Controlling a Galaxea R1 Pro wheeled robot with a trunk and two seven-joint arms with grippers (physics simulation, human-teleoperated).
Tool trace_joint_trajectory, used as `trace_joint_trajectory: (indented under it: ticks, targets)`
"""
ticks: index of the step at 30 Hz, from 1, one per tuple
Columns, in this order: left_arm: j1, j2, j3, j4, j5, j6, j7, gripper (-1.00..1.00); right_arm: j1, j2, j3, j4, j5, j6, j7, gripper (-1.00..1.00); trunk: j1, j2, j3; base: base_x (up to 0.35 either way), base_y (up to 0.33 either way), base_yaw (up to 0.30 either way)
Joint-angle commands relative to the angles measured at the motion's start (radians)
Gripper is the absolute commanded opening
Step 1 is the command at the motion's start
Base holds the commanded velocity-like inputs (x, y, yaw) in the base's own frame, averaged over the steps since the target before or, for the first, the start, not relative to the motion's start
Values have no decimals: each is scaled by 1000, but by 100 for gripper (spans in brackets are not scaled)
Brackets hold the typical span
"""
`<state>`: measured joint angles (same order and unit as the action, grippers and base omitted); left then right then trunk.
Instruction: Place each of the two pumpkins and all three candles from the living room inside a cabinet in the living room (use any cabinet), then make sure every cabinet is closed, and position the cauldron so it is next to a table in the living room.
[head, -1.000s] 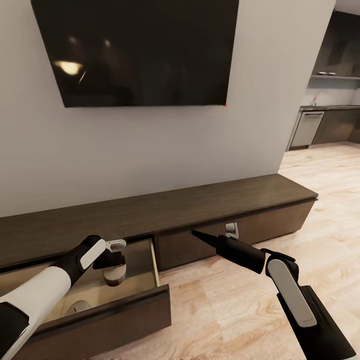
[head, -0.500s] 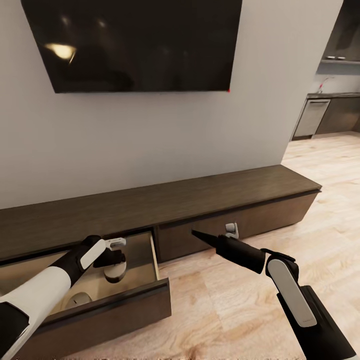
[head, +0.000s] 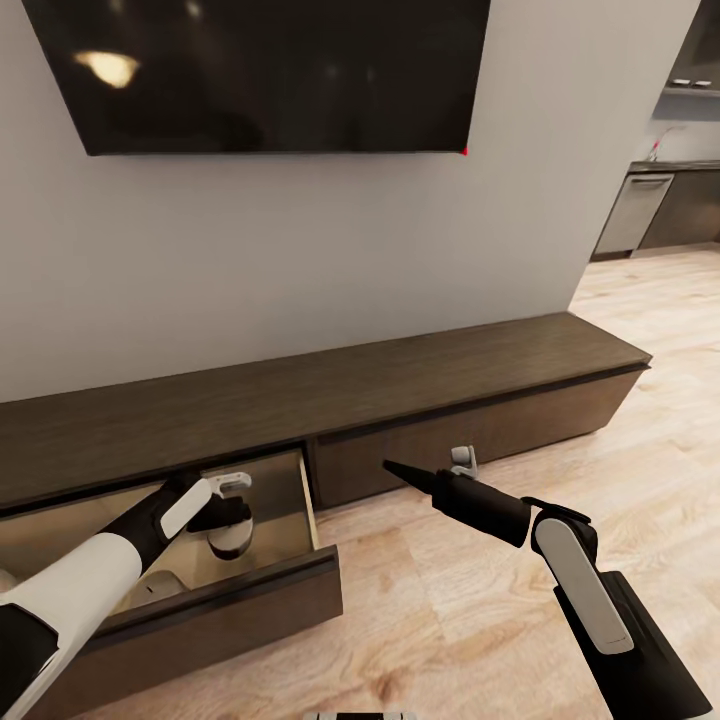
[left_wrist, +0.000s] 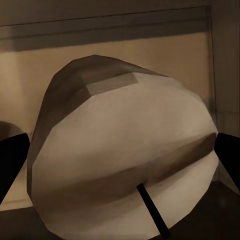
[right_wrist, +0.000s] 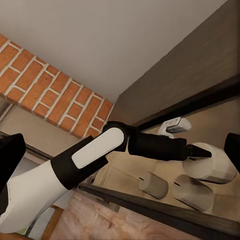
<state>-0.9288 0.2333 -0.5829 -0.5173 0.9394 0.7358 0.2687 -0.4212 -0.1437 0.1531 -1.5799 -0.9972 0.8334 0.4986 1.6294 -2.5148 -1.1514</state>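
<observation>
The long dark-brown cabinet (head: 400, 385) runs along the wall, and its left drawer (head: 230, 610) is pulled open. My left gripper (head: 228, 518) reaches into that drawer, shut on a grey-brown candle (head: 230, 538). In the left wrist view this candle (left_wrist: 120, 150) sits tilted between the two fingers (left_wrist: 11, 162). The right wrist view has the held candle (right_wrist: 215, 167) with two more candles (right_wrist: 152, 184) lying on the tan drawer floor. My right gripper (head: 390, 466) hovers open in front of the closed middle drawer front. Pumpkins, cauldron and table are out of view.
A large black TV (head: 270, 70) hangs on the grey wall above the cabinet. Light wood floor (head: 450, 600) spreads in front and to the right, toward a kitchen (head: 650, 200) in the far right. A brick wall (right_wrist: 50, 80) appears in the right wrist view.
The head view has shifted, so wall, TV and cabinet sit differently in the picture. Both arms keep their pose; the left gripper still holds the candle in the drawer.
</observation>
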Motion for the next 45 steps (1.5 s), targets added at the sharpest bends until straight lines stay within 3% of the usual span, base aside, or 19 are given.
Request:
trace_joint_trajectory:
  ticks: [1,29,45]
  targets:
    - [-1,1,-7,-2,10,0,9,-100,-1,0,0,0,-1,3,2,100,0,0,-1,0,0,0]
    - [-1,1,-6,-7,10,-4,9,-100,-1,0,0,0,-1,2,3,100,0,0,-1,37,8,0]
    - [-1,1,-6,-8,10,-11,9,-100,-1,0,0,0,-2,2,3,100,7,-4,-63,0,0,0]
